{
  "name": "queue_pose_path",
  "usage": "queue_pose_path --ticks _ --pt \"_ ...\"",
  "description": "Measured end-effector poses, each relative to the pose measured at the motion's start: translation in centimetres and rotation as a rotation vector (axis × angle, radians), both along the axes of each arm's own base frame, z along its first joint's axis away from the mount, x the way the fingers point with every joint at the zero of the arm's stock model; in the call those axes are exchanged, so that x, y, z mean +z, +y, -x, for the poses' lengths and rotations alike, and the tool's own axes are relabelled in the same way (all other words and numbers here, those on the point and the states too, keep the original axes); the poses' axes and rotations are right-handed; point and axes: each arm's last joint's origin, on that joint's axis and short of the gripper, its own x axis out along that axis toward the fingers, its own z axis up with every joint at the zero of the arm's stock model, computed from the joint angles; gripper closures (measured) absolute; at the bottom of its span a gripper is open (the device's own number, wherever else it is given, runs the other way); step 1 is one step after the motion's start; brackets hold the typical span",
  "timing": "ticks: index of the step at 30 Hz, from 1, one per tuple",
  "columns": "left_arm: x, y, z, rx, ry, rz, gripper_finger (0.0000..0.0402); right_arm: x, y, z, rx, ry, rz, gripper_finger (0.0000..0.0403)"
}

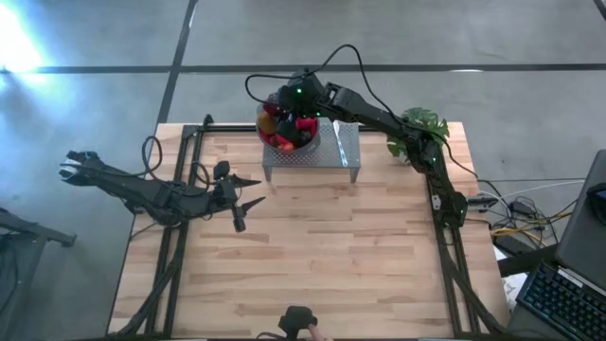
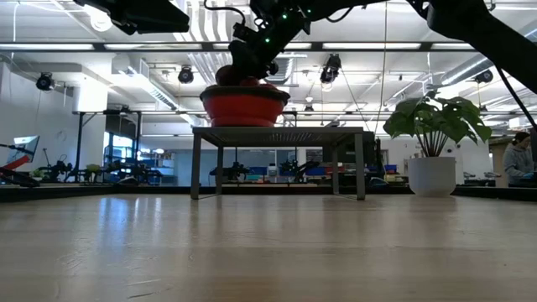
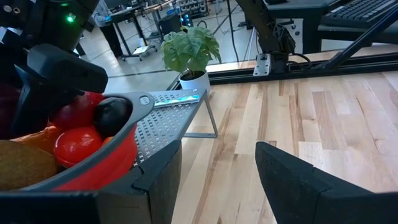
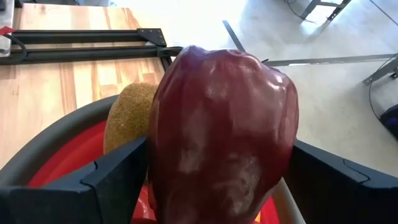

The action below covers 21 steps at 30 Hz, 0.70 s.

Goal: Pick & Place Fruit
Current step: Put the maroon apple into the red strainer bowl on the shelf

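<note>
A round red bowl with a grey rim [image 1: 305, 142] stands on a perforated metal stand [image 1: 331, 152] at the table's far edge, heaped with toy fruit: red ones [image 3: 78, 144], a dark one [image 3: 111, 115] and a kiwi [image 3: 22, 165]. My right gripper [image 1: 282, 104] hangs over the bowl, shut on a large dark maroon fruit [image 4: 224, 124]; the kiwi [image 4: 127, 115] lies just behind it. My left gripper [image 1: 256, 191] waits open above the table's left middle, holding nothing. My right gripper pinches the maroon fruit between its two fingers [image 4: 115, 177], one on each of its opposite sides [image 4: 163, 168]. The fingers slant down into the bowl from the table's right side. The fruit stands upright over the red bowl; its lower end is out of frame.
A leafy potted plant [image 1: 421, 128] stands at the far right corner beside the stand. Black rails [image 1: 185, 170] run along the left and right sides of the table. Bare wooden tabletop [image 1: 322, 246] spreads in front of the stand.
</note>
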Motion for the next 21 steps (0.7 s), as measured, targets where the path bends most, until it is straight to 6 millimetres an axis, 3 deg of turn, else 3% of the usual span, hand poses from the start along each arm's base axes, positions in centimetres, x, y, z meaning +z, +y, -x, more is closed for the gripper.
queue_pose_path --ticks 14,21 --pt "0.00 0.00 0.00 0.000 0.000 0.000 0.0191 0.05 0.00 0.04 -0.003 -0.002 -0.006 0.0103" --pt "0.00 0.00 0.00 -0.003 0.006 -0.015 0.0191 0.11 0.25 0.00 0.002 -0.001 -0.006 0.0082"
